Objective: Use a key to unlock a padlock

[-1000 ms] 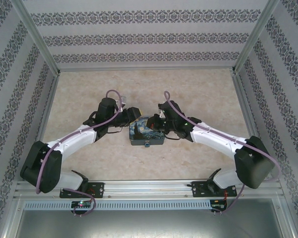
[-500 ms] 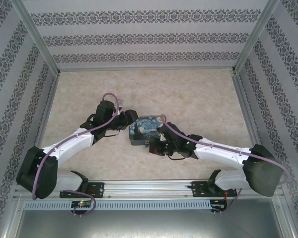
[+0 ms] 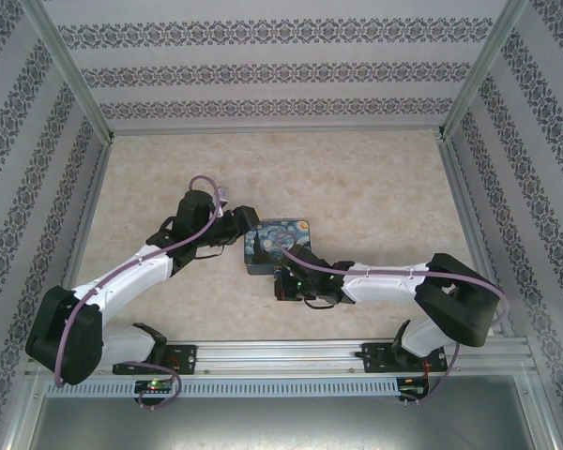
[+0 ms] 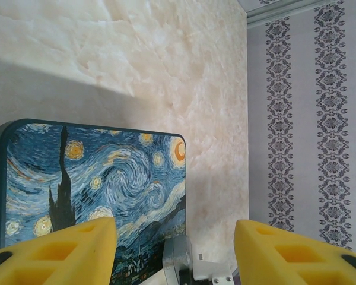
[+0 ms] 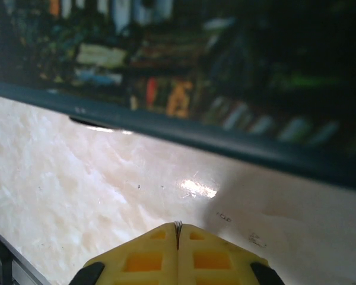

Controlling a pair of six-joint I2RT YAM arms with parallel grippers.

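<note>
A box (image 3: 280, 236) with a swirling night-sky picture on its lid sits mid-worktop (image 3: 385, 178), slightly toward the near edge. Both arms reach in to it.

The left gripper (image 3: 241, 225) hovers at the box's far left corner, jaws wide with nothing between them. In its wrist view the yellow pads (image 4: 65, 249) frame the lid.

The right gripper (image 3: 287, 281) lies low at the box's front side, the one facing the near edge, jaws pressed shut. A thin sliver shows at the seam of its pads (image 5: 148, 252), but whether that is the key cannot be told.

What looks like the padlock (image 4: 177, 258), a small silver block, sits at that same front side, just beside the right gripper. So the padlock seems to lie right ahead of the right gripper, the nearer arm by far; the left would have to cross the lid. The padlock's long axis and keyhole are too hidden to judge.
</note>
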